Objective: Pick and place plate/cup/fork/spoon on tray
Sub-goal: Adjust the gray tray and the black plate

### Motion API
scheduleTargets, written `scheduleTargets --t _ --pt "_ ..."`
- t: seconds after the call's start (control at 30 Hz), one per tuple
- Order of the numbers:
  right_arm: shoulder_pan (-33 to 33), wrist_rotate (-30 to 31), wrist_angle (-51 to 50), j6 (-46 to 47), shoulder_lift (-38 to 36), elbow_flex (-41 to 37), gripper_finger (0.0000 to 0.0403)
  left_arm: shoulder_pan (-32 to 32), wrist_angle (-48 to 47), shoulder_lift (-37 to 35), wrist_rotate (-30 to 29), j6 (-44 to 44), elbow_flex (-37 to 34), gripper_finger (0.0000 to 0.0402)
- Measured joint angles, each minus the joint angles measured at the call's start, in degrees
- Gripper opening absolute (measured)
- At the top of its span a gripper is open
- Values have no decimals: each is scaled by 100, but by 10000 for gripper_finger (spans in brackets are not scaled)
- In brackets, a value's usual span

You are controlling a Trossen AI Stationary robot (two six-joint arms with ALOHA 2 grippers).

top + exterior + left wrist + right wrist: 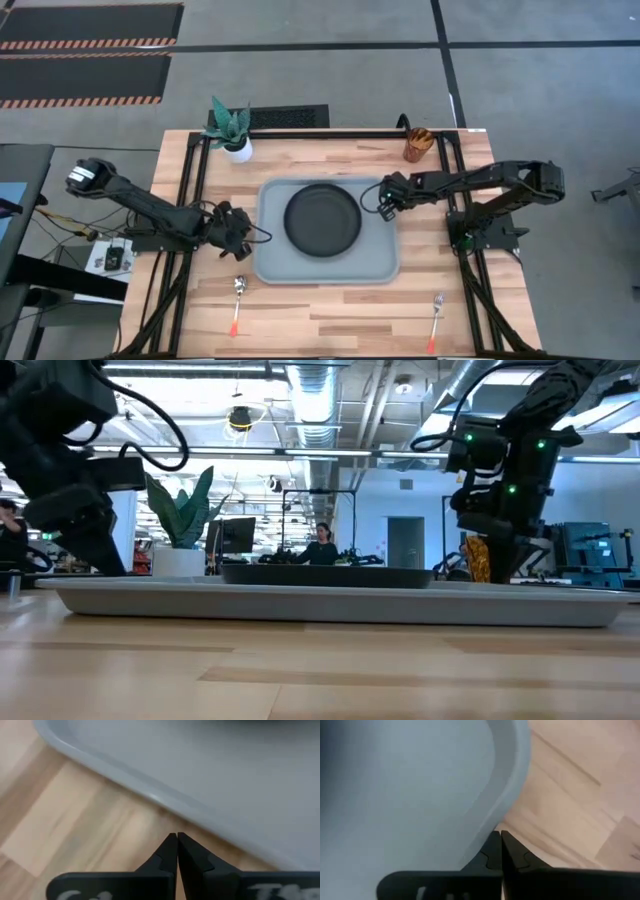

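With the plate (322, 221) already on the tray (272, 262) at frame centre, both the left gripper (238, 232) and right gripper (385, 196) hung pinched shut and empty beside its rim, risking nudging it when reaching onward.

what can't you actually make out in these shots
- Cup: its pattern is too small in the high view; in the low view the right pincer partly hides it.
- Fork and spoon: absent from the low and wrist views.
- Plate: only a thin edge above the tray rim in the low view.
- Left pincer: its wrist view shows just the tray edge and wood.
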Motion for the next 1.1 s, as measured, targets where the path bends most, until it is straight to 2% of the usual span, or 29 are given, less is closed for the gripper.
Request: scheduleTargets --t 0.27,0.6,0.9,1.0,1.1 --pt "87 -18 -217 -6 -2 0 5 491 329 0 -129 559 -2 0" --pt "78 24 -260 -53 -4 0 5 870 524 0 43 1006 -4 0" --pt "116 651 -2027 -205 -103 740 5 912 203 -264 19 1122 -11 0" --pt "315 410 -1507 -771 -178 911 5 912 183 -560 13 1166 -11 0" --pt "568 -243 -373 -1283 -210 923 6 907 193 -854 -16 1196 -11 0"
